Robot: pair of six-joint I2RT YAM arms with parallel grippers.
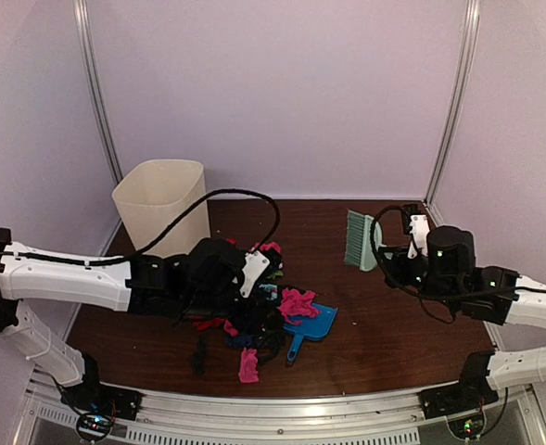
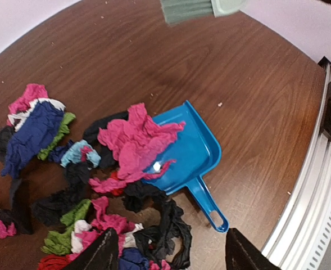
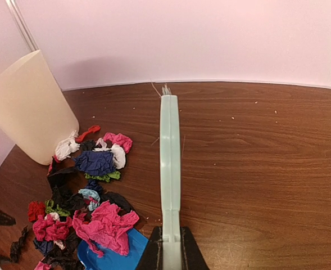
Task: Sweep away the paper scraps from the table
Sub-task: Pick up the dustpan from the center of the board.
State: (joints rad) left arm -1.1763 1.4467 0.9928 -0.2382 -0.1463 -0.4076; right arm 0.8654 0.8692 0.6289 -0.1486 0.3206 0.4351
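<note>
Starting on the left, the cream bin (image 1: 161,199) stood in the back corner of the table (image 1: 393,315), nothing to do with it yet as far as I could tell. The left gripper (image 2: 168,256) hung over the near side of the mess with its fingers spread wide and nothing in them. The paper scraps (image 1: 240,329) were mostly lying loose on the wood in one sprawling pile, pink, black, blue, green and white, running from near the bin up to the blue dustpan (image 1: 314,324). One big pink piece (image 2: 134,143) was draped over the pan's lip, but the rest were outside it. Over on the right, the right gripper (image 3: 169,250) was clamped on the handle of the pale green brush (image 1: 358,239), well apart from the pile. So I'd call this setup, with the sweeping itself not begun. Next, I reckon the left needs to drop onto the pan handle (image 2: 209,207), close and hold the lip flat while the brush gets behind the pile and pushes toward it.
</note>
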